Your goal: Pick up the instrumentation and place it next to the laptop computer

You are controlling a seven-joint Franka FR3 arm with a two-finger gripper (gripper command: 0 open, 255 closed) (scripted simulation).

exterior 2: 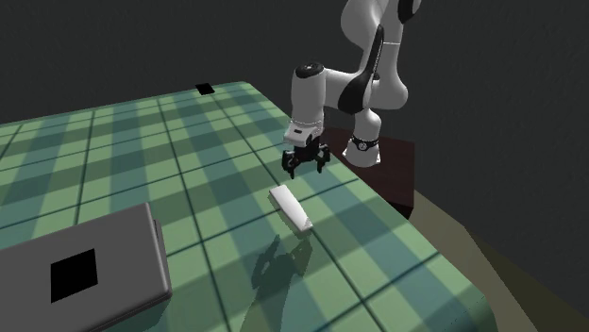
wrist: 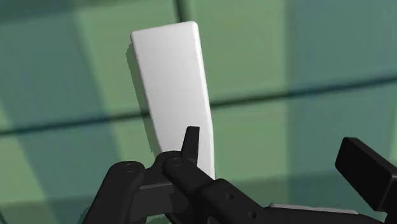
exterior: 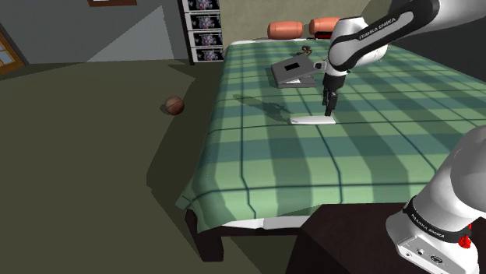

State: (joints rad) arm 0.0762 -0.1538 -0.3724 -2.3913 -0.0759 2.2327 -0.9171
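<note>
Instrumentation [wrist: 168, 89]: flat white slab on plaid bedspread [exterior: 257, 156] | end effector [exterior 2: 308, 170] spread apart, empty

Green plaid bed in a dim, grey-walled room

A bed [exterior: 257, 179] under a green plaid cover stands on a dark olive floor [exterior: 86, 156], its dark base showing beneath the cover's near corner. Two orange-red bolster pillows [exterior: 286, 29] lie at the bed's far edge. Past its far corner a white shelf unit [exterior: 204, 31] stands against the grey wall [exterior: 70, 27], where a paler wedge of light falls. A reddish-brown ball [exterior: 174, 105] rests on the floor beside the bed.
</note>
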